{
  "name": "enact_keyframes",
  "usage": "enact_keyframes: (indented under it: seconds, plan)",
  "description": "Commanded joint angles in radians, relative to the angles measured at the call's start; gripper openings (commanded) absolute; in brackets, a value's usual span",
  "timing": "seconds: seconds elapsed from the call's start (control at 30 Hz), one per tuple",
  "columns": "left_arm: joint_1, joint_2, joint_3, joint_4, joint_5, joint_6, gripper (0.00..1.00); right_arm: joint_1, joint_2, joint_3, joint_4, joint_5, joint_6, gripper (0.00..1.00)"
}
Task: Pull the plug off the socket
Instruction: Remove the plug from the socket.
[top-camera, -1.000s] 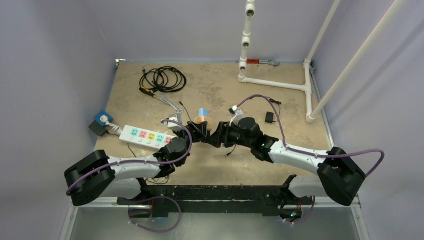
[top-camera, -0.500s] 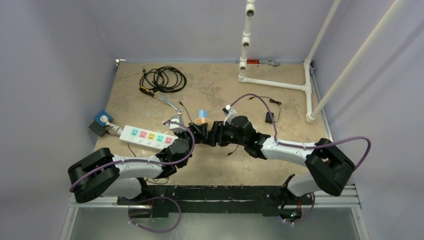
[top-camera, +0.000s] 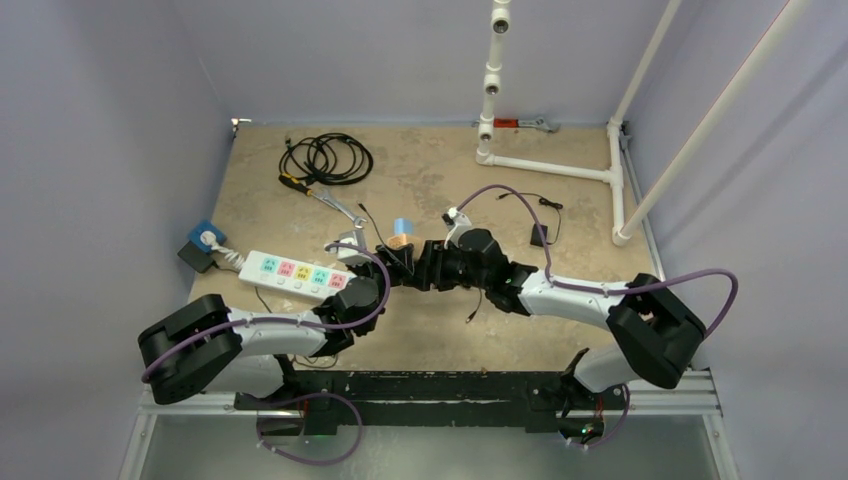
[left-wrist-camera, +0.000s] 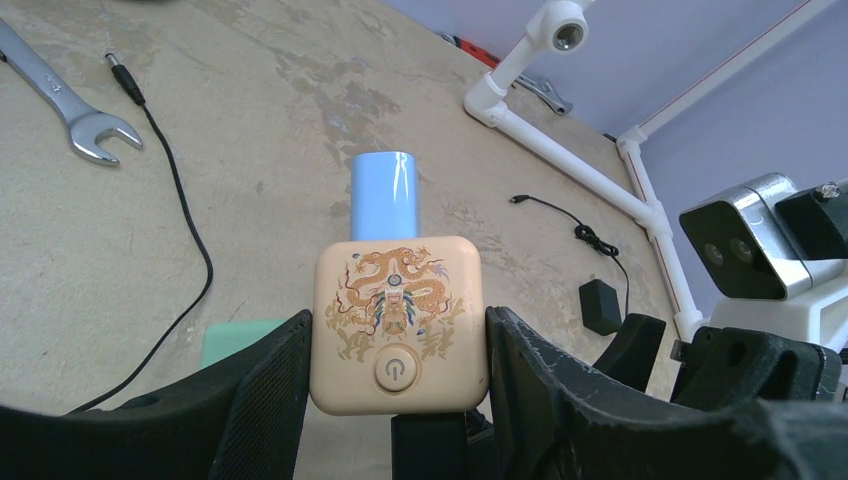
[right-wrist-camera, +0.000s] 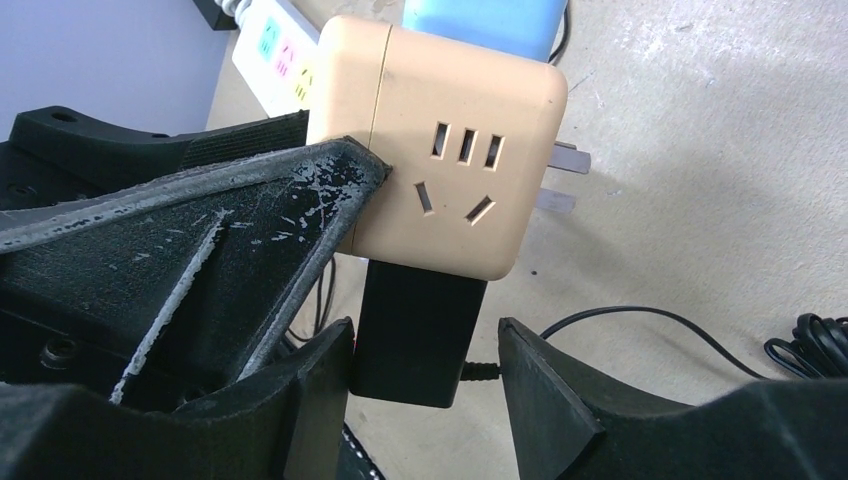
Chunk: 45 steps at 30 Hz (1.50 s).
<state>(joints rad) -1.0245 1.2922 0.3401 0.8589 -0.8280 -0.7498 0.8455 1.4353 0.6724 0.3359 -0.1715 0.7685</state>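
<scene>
Clamping one beige cube socket (left-wrist-camera: 398, 290) between its two fingers, the left gripper (left-wrist-camera: 398, 318) presses on opposite faces. Three plugs sit in that cube: one green plug, one blue plug (left-wrist-camera: 383, 195) beyond the left fingertips, and one black plug (right-wrist-camera: 418, 320) between the two fingers of the right gripper (right-wrist-camera: 425, 335), which stand spread on either side, a sliver of gap showing at one. Two flat prongs (right-wrist-camera: 572, 157) stick out sideways.
</scene>
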Motion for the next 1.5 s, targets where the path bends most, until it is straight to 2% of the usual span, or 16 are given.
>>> enact_keyframes:
  seconds: [0.0, 0.17, 0.27, 0.43, 0.63, 0.67, 0.87, 1.03, 1.17, 1.47]
  plan:
    - [-0.019, -0.001, 0.022, 0.094, 0.021, -0.042, 0.0, 0.012, 0.005, 0.068, 0.006, 0.04, -0.035, 0.57]
    - [-0.02, -0.001, 0.017, 0.085, 0.025, -0.057, 0.0, 0.012, 0.025, 0.08, 0.004, 0.061, -0.054, 0.53]
    - [-0.02, -0.002, 0.011, 0.082, 0.03, -0.068, 0.0, 0.012, 0.038, 0.087, 0.014, 0.067, -0.064, 0.47]
    - [-0.021, -0.013, 0.001, 0.078, 0.059, -0.099, 0.0, 0.012, 0.055, 0.09, 0.006, 0.101, -0.083, 0.31]
    - [-0.019, -0.046, 0.027, -0.029, 0.116, -0.115, 0.0, 0.012, 0.043, 0.066, -0.023, 0.18, -0.112, 0.0]
    - [-0.019, -0.049, 0.034, -0.058, 0.125, -0.114, 0.0, 0.012, 0.037, 0.062, -0.03, 0.2, -0.118, 0.0]
    - [0.005, -0.083, 0.07, -0.211, 0.234, -0.125, 0.42, 0.012, 0.007, 0.051, -0.086, 0.306, -0.152, 0.0]
    - [0.066, -0.151, 0.062, -0.322, 0.345, -0.164, 0.66, 0.012, -0.024, 0.023, -0.081, 0.321, -0.162, 0.0]
    - [0.124, -0.19, 0.055, -0.344, 0.444, -0.164, 0.77, 0.012, -0.034, 0.007, -0.07, 0.327, -0.18, 0.0]
    - [0.217, -0.152, 0.094, -0.415, 0.648, -0.152, 0.85, 0.012, -0.071, -0.057, 0.001, 0.362, -0.273, 0.0]
